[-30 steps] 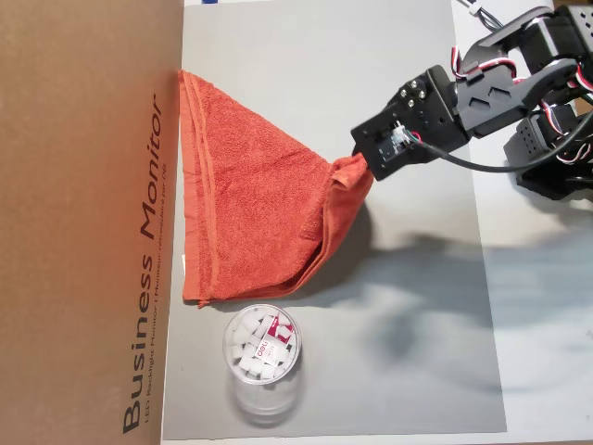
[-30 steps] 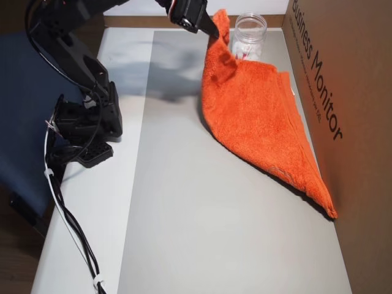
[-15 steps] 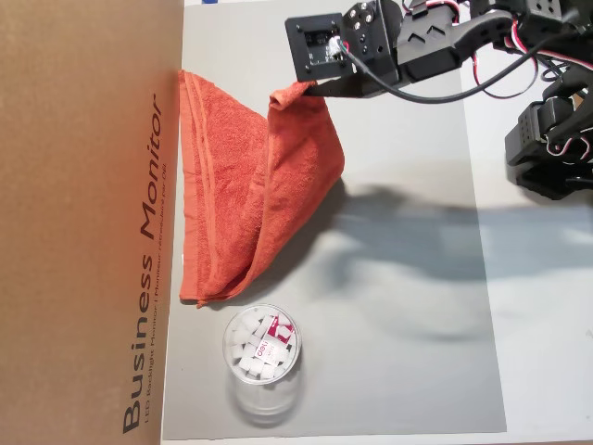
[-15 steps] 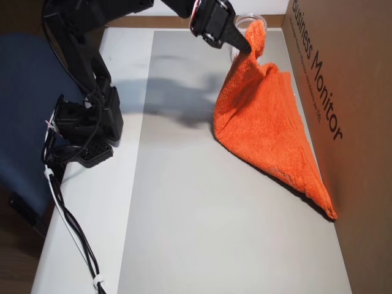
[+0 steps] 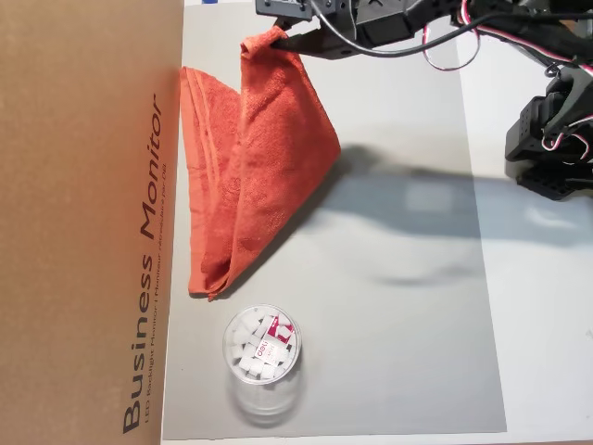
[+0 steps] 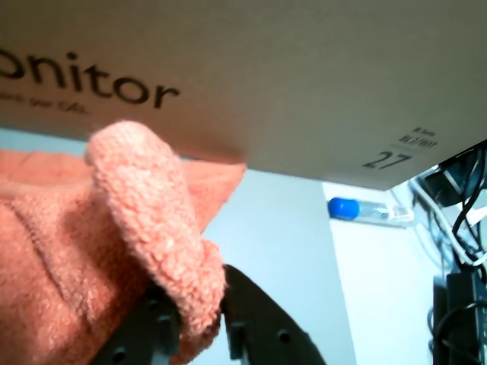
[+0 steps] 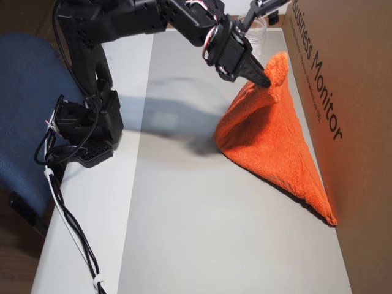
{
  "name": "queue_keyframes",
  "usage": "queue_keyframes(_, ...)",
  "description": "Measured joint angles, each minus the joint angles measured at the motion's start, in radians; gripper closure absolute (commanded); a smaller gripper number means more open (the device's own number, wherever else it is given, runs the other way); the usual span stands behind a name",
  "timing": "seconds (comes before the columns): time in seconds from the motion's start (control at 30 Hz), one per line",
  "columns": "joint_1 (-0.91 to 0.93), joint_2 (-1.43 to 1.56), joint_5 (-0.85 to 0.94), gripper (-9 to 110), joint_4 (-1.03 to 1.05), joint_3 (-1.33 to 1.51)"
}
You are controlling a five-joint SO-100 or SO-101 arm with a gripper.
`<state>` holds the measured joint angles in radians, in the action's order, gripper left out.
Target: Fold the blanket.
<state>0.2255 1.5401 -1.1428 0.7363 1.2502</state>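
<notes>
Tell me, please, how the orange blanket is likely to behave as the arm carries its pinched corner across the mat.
The blanket is probably floppy: it drapes like a tent from the claw and creases. It looks light, since one pinched corner lifts much of it. The terry pile bulging between the fingers suggests that it will not slip easily.

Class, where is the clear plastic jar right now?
In an overhead view the jar stands on the grey mat, low and left, beside the cardboard box, just below the blanket.
</notes>
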Motion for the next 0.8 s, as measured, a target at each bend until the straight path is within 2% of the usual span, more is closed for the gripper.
queue_keyframes(0.43, 0.103, -0.175, 0.000, 102, -0.247, 0.000)
queue_keyframes(0.8, 0.143, -0.322, -0.101, 102, -0.428, -0.003)
